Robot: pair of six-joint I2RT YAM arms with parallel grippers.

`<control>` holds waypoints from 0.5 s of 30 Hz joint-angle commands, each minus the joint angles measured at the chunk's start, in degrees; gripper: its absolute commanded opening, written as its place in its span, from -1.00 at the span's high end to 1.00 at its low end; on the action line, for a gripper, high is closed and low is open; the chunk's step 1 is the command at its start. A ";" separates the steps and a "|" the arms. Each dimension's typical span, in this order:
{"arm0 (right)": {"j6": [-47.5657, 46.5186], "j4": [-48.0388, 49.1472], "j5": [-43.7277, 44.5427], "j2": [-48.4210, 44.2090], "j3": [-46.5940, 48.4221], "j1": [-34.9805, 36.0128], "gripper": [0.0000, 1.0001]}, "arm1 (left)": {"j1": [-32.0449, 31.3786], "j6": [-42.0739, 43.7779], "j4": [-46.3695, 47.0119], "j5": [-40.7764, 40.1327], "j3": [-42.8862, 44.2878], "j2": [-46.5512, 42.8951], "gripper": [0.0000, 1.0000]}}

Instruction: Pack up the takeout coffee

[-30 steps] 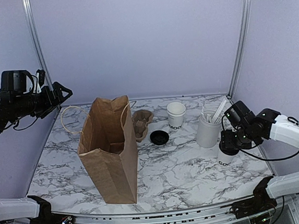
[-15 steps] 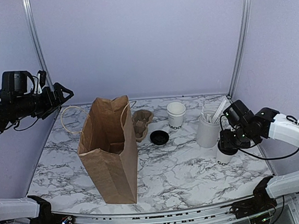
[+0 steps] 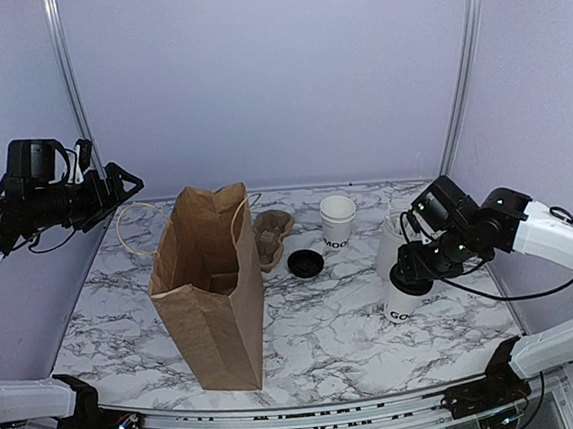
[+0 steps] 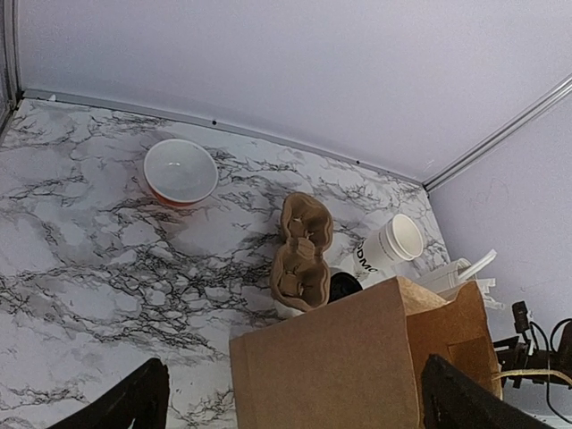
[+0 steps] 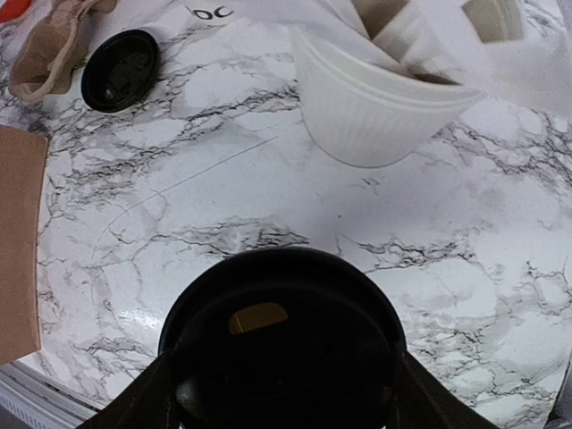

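Here, the right gripper [image 3: 410, 272] is clamped from above on the takeout coffee [image 3: 398, 307], one finger on each side of its round black lid [image 5: 281, 344], which fills the bottom of the right wrist view. The white cup hangs tilted below the jaws with dark lettering low on its side. It sits over the right part of the marble table [image 3: 337, 335], just in front of the white utensil holder [image 5: 375, 107]. Whether its base touches the marble cannot be told. The right arm reaches in from the right edge, elbow high and forearm slanting left, wrist bent so the fingers point down. The open brown paper bag [image 3: 211, 291] stands well apart to the left. Behind it are a cardboard carrier [image 3: 273, 236], a loose black lid [image 3: 305, 263] and stacked white cups [image 3: 337, 220]. The left gripper [image 3: 121, 187] hovers high over the far left corner, jaws spread wide with nothing between them, its arm raised and aimed toward the bag. A small bowl [image 4: 180, 172] shows in its wrist view.
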 commanded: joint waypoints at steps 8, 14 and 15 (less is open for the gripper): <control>-3.91 2.78 -8.43 3.42 11.90 4.04 -0.23 | 0.45 0.43 0.80 2.42 -0.90 -2.03 -0.98; -6.25 4.74 -11.49 6.34 18.42 4.08 -0.22 | 0.45 1.22 0.80 6.05 -0.82 -4.19 -0.98; -6.63 4.73 -11.58 7.00 19.74 4.09 -0.22 | 0.43 1.39 0.86 6.88 -0.83 -4.64 -0.98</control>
